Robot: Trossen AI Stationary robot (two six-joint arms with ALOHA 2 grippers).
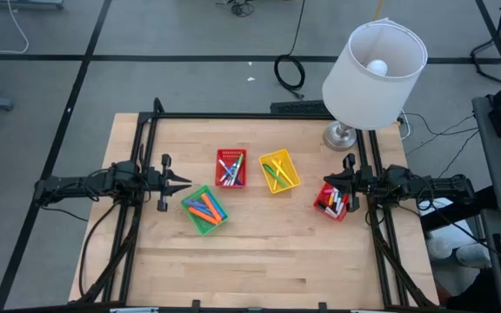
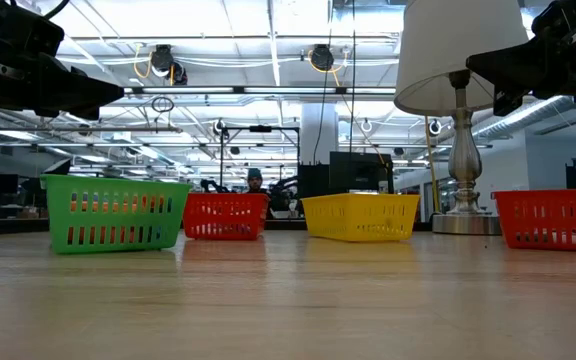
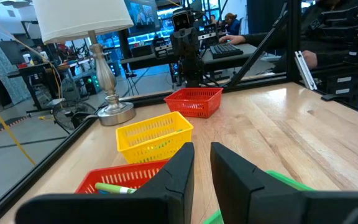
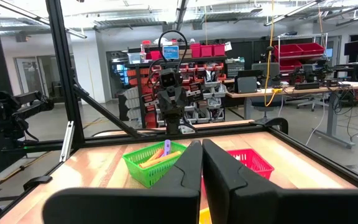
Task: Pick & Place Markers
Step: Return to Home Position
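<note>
Lowering the left tool (image 1: pixel 183 183), its fingers slightly apart and empty, onto 1 marker in the green basket (image 1: pixel 203 209) suits best; the right tool (image 1: pixel 327 184) waits, fingers together.

Materials and finishes on view

Pale matt wood table (image 1: pixel 259 252); slotted glossy plastic green basket (image 2: pixel 116 212); polished metal lamp base (image 3: pixel 114 114) under white cloth shade (image 1: pixel 374 63)

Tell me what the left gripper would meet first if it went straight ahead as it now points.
Probably the right gripper: the left gripper points toward the table's middle, well above the baskets.
</note>
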